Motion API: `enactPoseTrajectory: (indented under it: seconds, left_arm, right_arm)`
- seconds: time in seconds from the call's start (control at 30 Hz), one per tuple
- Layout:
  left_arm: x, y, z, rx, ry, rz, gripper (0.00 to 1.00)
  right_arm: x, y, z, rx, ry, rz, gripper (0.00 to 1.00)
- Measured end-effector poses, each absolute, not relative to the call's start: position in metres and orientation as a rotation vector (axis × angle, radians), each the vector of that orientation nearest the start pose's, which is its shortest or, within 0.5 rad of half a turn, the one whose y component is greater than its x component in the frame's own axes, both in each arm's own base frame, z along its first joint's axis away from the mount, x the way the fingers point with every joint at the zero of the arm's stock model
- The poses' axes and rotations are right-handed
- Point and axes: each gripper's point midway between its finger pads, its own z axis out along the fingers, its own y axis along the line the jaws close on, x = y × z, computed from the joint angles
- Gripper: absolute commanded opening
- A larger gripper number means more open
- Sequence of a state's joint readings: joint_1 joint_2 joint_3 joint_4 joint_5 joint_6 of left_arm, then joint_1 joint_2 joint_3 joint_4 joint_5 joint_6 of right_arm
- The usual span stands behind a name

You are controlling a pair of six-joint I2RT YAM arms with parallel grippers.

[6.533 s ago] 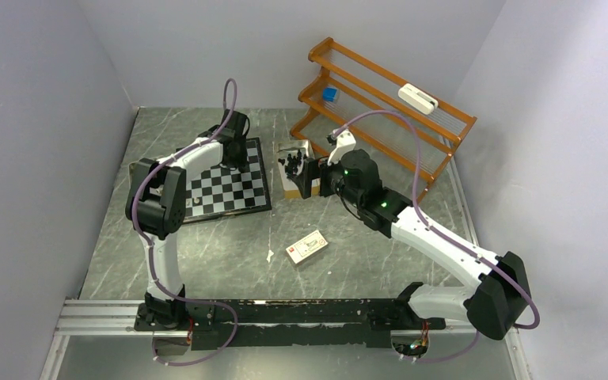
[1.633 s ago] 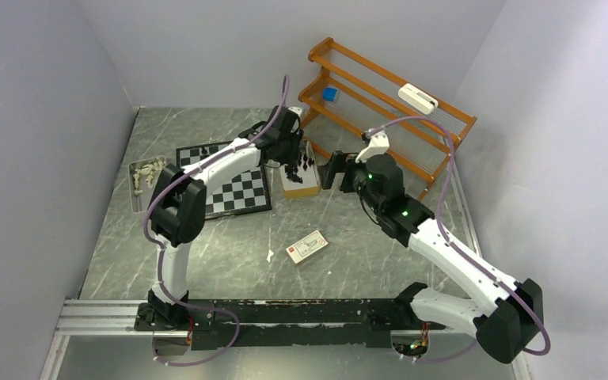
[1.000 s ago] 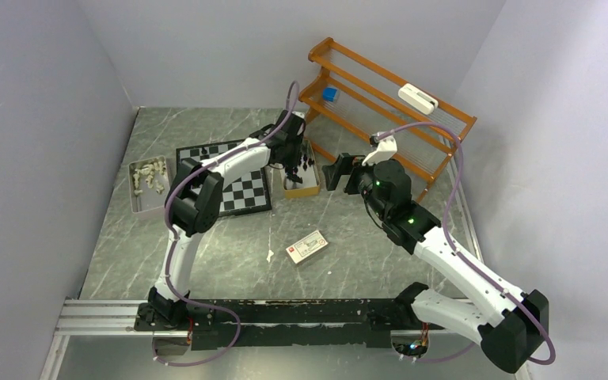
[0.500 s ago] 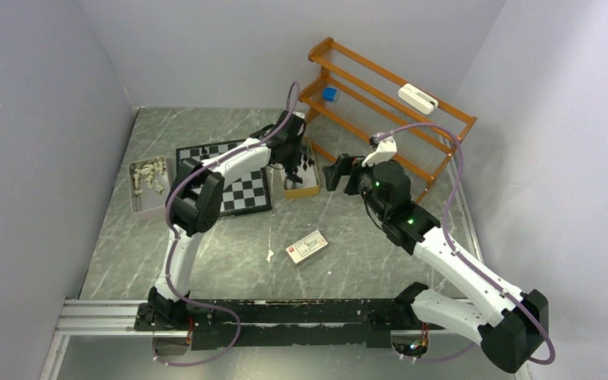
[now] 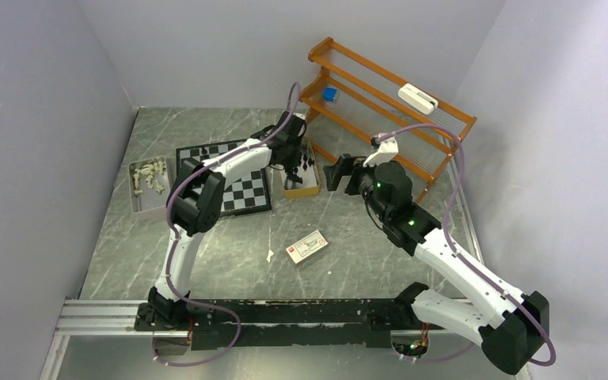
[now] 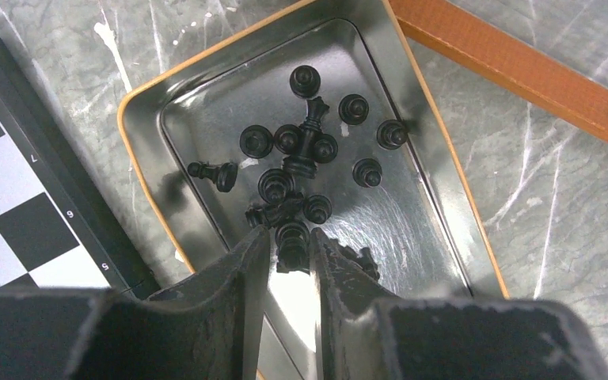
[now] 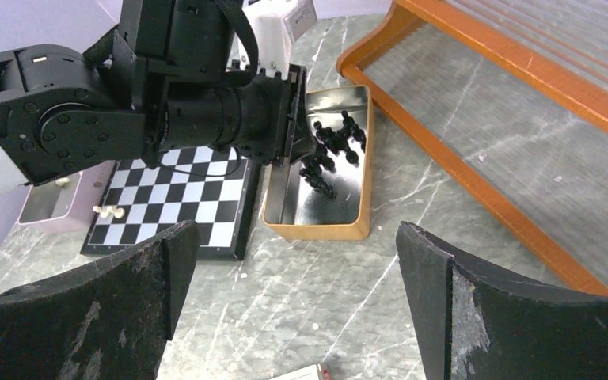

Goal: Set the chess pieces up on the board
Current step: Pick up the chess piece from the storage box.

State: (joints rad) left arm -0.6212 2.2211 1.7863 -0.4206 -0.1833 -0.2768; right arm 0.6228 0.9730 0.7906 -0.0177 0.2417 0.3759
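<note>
The board [image 5: 237, 190] lies left of centre, with two pale pieces [image 7: 109, 210] on its left edge. Several black chess pieces [image 6: 301, 150] lie and stand in a tan-rimmed metal tin [image 6: 150, 103] right of the board. My left gripper [image 6: 289, 241] reaches down into that tin. Its jaws stand narrowly around one black piece [image 6: 291, 236], with a sliver of light still beside it, and the piece rests in the tin. My right gripper [image 7: 297, 261] hovers wide open over bare table, right of the tin [image 5: 301, 186], holding nothing.
A grey tray [image 5: 136, 198] with several pale pieces sits left of the board. An orange wooden rack [image 5: 388, 119] at the back right holds a blue cube [image 5: 329, 94] and a white device [image 5: 417, 98]. A small card box [image 5: 306, 246] lies on the table nearer the arms.
The left jaws have narrowed around a black piece in the tin. Neither arm has shifted noticeably over the last second.
</note>
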Motion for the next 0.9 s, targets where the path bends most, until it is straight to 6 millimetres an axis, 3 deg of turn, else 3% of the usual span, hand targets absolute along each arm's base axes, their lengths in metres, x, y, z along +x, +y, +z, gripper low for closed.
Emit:
enactPoseTrajectory:
  seconds: [0.47, 0.67, 0.9]
  left_arm:
    - [0.455, -0.312, 0.054, 0.365, 2.429, -0.180, 0.29]
    - [0.454, -0.313, 0.053, 0.370, 2.433, -0.178, 0.21]
    - [0.452, -0.314, 0.054, 0.374, 2.437, -0.176, 0.21]
  right_arm:
    - [0.307, 0.186, 0.264, -0.044, 1.774, 0.510, 1.00]
    - [0.306, 0.186, 0.266, -0.043, 1.770, 0.512, 1.00]
    - [0.307, 0.186, 0.266, -0.043, 1.769, 0.513, 1.00]
